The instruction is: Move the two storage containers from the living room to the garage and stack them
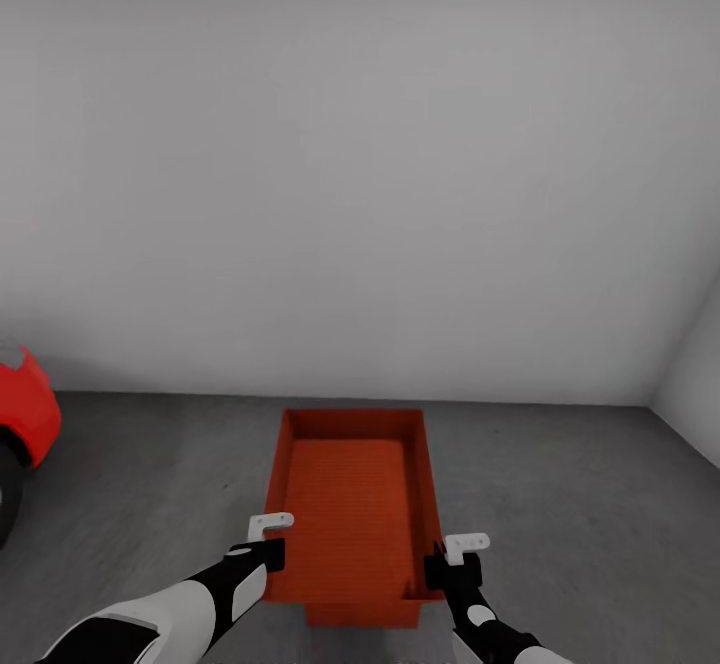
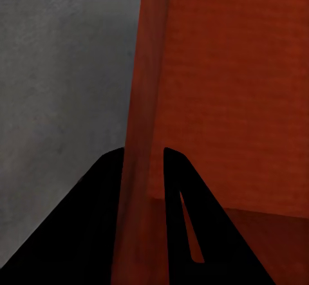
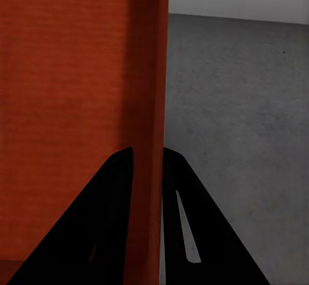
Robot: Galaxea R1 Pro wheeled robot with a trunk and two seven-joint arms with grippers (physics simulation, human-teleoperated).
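Orange-red plastic up front: a storage container [image 1: 352, 504] held between both arms, long axis pointing away from the robot toward the wall. Left gripper [image 1: 268, 552] clamped on the container's left side wall near the near corner; in the left wrist view [image 2: 143, 159] one black finger sits either side of that wall. Right gripper [image 1: 450, 562] clamped the same way on the right side wall; the right wrist view [image 3: 148, 156] shows the wall pinched between its fingers. A second orange-red edge [image 1: 362, 612] shows just under the near end of the held container, looks like the other container below it; can't tell if they touch. Beneath and around, dark grey mottled concrete floor [image 1: 580, 504]. Far left, part of a red car [image 1: 25, 409] with a dark wheel. Beyond, plain pale grey wall [image 1: 360, 164], corner at right.
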